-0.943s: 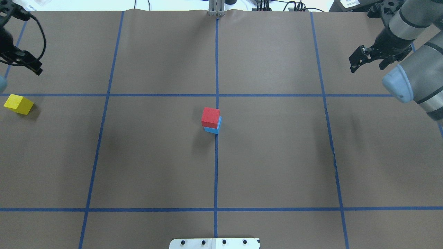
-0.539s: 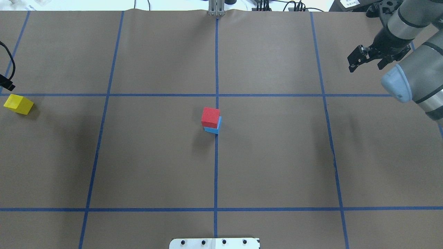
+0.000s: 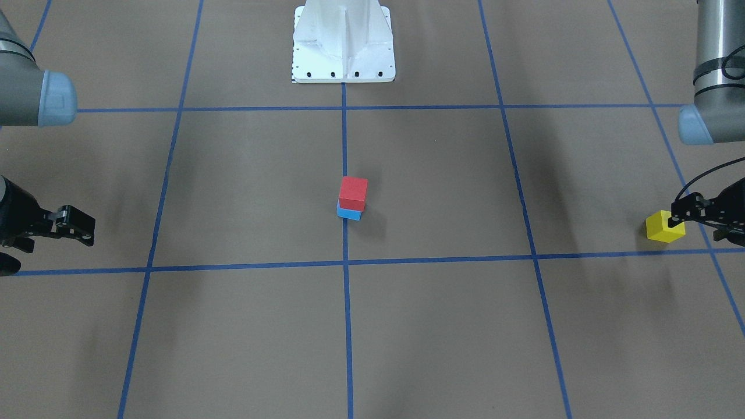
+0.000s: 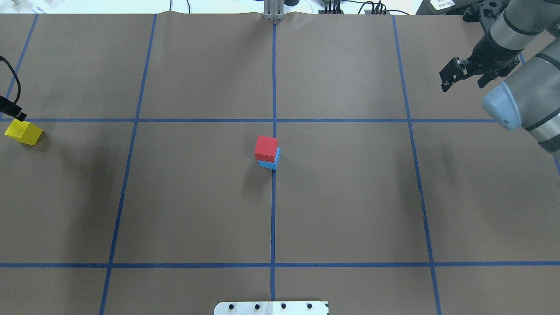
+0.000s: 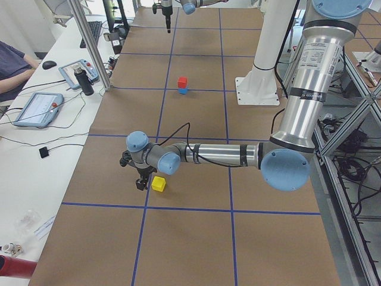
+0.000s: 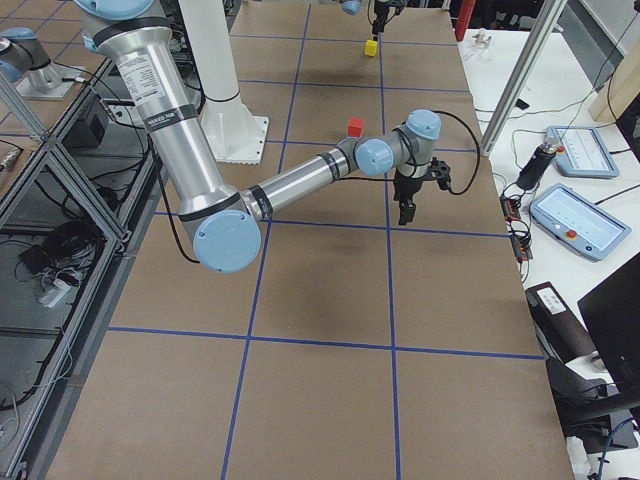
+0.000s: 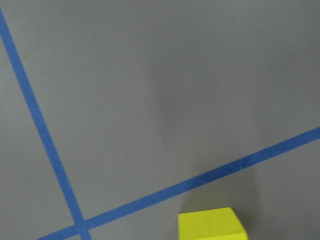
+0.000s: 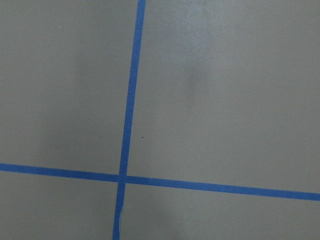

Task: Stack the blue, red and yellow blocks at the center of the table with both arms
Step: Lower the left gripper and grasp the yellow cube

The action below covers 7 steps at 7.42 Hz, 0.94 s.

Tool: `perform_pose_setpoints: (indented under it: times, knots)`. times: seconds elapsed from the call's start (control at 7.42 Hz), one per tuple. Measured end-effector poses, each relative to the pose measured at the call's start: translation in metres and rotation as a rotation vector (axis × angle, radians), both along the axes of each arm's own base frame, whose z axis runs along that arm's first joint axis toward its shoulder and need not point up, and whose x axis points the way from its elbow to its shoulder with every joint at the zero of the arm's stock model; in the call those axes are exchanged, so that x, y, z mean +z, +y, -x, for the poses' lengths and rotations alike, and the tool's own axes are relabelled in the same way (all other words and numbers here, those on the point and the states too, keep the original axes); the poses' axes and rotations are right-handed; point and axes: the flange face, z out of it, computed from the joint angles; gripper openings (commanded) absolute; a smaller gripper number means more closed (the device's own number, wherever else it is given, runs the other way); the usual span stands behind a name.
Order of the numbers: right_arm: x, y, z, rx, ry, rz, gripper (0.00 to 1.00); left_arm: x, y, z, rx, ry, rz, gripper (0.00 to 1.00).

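Overhead exterior: yellow block (image 4: 24, 132) sits flat on the table (image 4: 197, 205), just beside the left gripper (image 3: 697, 226), on the side of the gripper that faces the table centre. One black finger (image 4: 17, 114) overlaps the block's far corner in this view; cannot tell whether it touches. Front-facing view shows the left gripper's jaws apart, nothing between them, the block outside the gap, next to the nearer finger. Left wrist camera catches only the block's top at its lower edge.

Red block (image 4: 266, 148) rests on the blue block (image 4: 271, 165), slightly offset, on the centre tape line (image 4: 273, 218). The stack lies between the two grippers, well apart from both.

Right gripper (image 4: 463, 84): jaws apart, empty, above the table, well apart from the stack. Right wrist camera shows only brown paper and crossing tape.
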Motion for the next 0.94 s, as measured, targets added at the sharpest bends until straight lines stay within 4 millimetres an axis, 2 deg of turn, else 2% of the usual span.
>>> perform_pose_setpoints:
  times: [0.54,0.94]
  knots:
    - [0.002,0.000,0.000,0.001,0.003,0.004,0.99,0.011,0.008,-0.002,-0.029,0.004,0.063,1.00]
    - [0.004,0.001,0.000,-0.001,0.003,0.005,0.99,0.010,0.009,-0.004,-0.050,0.005,0.088,1.00]
